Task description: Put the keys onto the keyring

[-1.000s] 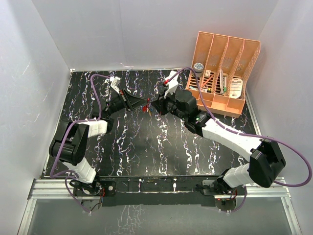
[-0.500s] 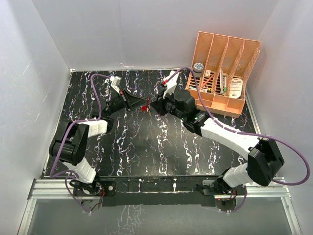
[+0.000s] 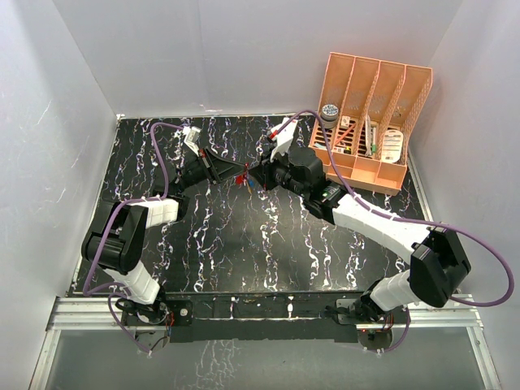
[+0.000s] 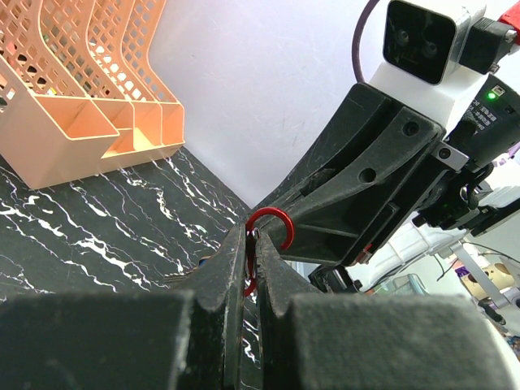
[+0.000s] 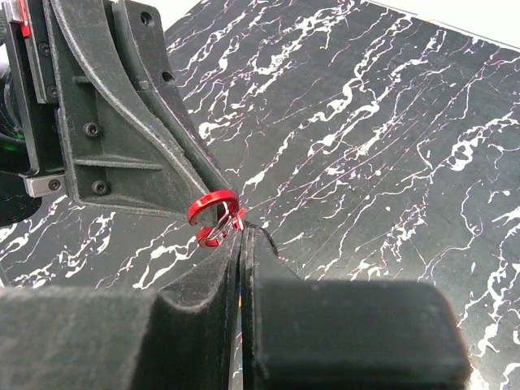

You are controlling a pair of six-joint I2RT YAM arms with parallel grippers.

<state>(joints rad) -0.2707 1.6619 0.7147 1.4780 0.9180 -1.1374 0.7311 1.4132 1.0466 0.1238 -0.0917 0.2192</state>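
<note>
Near edge: both arm bases on the rail. The black marbled table point(image 3: 244, 252) between them and the grippers is bare, giving wide room in the near and middle parts.

Far centre: the two grippers meet tip to tip above the table.
- The left gripper point(image 4: 250, 262) is closed tight on the keyring point(image 4: 268, 223), clamping its straight lower part. The red loop end sticks up past the fingertips.
- The right gripper point(image 5: 242, 236) is pressed fully closed, its tips just beside the keyring's open hook end. I cannot tell whether they touch it.
- I also cannot tell whether a key sits between the right fingers.

From the top view, the keyring is a red speck between the two tips, off the table surface.

Far right: an orange file rack point(image 3: 375, 97) stands against the wall, close behind the right wrist, so room there is tight. The far left corner is open up to the white walls point(image 3: 203, 49).
</note>
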